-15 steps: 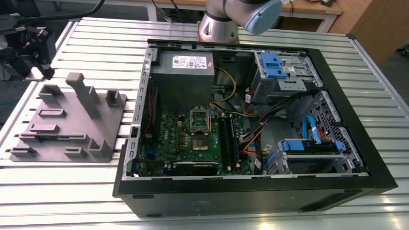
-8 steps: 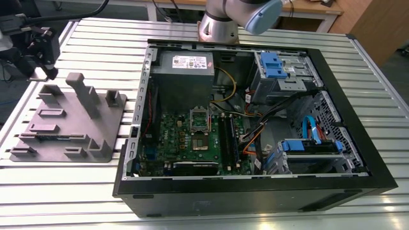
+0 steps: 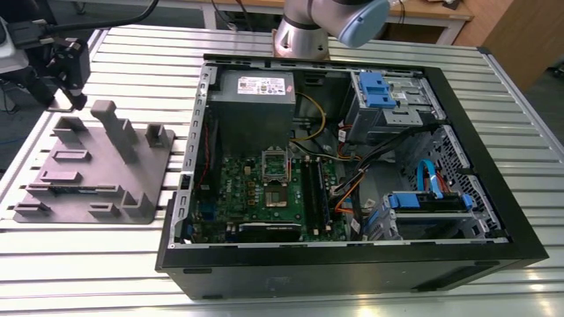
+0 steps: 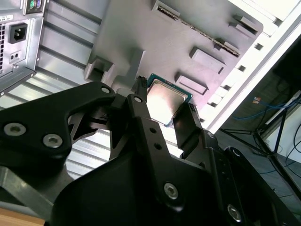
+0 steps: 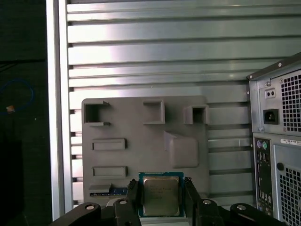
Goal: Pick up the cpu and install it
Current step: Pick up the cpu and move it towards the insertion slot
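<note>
Claw (image 5: 161, 184) fingers (image 5: 133, 195) are closed on two opposite edges of the cpu (image 5: 161, 197); the cpu is gripped flat between them, silvery metal top facing the cameras in both wrist views, with a thin dark rim around it. The cpu sits clear above the grey tray (image 5: 141, 136) and does not touch it; it hangs over the tray edge nearest the cameras in the first wrist view.

The tray carries upright posts and shallow rectangular pockets; it lies flat on the slatted metal worktop (image 5: 160, 47). In the exterior view the claw hangs over the far end of the tray at the exterior view's left, well apart from the open computer case (image 3: 352, 277).

The case lies on its side on the worktop, just beside the tray; the green motherboard (image 3: 255, 191) is exposed inside it. A silver socket frame (image 3: 275, 165) stands on the motherboard; the grey power supply (image 3: 255, 92) sits beyond it. Blue drive brackets (image 3: 374, 89) occupy the side of the case towards the exterior view's right. The arm (image 3: 326, 23) rises behind the far wall of the case.
</note>
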`<state>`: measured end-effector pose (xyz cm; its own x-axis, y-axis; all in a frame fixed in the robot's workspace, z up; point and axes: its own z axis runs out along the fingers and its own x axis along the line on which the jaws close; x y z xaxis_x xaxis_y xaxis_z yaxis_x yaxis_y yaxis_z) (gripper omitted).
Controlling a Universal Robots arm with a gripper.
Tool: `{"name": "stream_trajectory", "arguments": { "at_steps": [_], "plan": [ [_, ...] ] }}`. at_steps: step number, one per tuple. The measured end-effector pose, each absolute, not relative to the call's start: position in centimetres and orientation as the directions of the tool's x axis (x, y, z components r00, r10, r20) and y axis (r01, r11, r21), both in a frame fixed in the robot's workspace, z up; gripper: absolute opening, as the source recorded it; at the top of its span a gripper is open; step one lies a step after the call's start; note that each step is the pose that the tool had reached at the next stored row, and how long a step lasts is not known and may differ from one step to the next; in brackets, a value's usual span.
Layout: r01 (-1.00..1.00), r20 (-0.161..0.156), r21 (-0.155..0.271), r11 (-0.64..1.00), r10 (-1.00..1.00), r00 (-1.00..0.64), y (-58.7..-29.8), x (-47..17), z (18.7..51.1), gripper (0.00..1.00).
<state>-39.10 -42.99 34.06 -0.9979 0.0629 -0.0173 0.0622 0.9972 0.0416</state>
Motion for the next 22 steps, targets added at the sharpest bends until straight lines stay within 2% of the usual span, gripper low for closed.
{"name": "stream_trajectory", "arguments": {
  "at_steps": [22],
  "plan": [
    [0.062, -0.017, 0.042, 0.997, 0.063, -0.998, -43.0, -36.6, 34.1, 0.47]
  ]
}}
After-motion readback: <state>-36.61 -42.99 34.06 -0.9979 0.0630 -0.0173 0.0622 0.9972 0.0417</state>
